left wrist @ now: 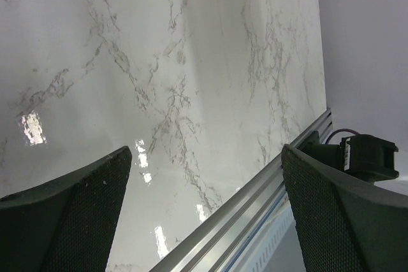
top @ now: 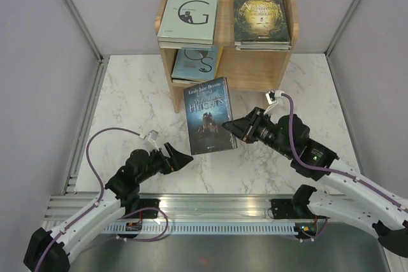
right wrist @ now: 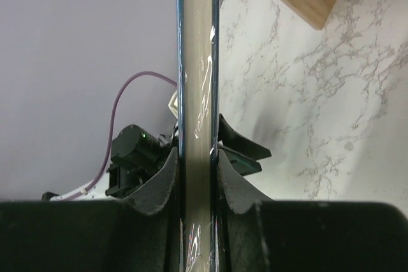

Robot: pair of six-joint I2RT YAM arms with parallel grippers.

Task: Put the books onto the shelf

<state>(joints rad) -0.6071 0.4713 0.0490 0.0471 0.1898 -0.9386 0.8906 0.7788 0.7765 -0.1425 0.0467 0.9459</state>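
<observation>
The right gripper [top: 231,127] pinches the blue book [top: 207,116] by its right edge, seemingly clear of the table [top: 127,93] just before the shelf [top: 255,68], whose top bears a pale green book [top: 188,16] and a dark green-gold book [top: 261,17], while the left gripper [top: 182,156] gapes empty nearby

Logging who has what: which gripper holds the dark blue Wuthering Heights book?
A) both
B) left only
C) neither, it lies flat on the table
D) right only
D: the right gripper pinches the Wuthering Heights book by its side edge, while the left gripper stands open with nothing between its fingers.
</observation>
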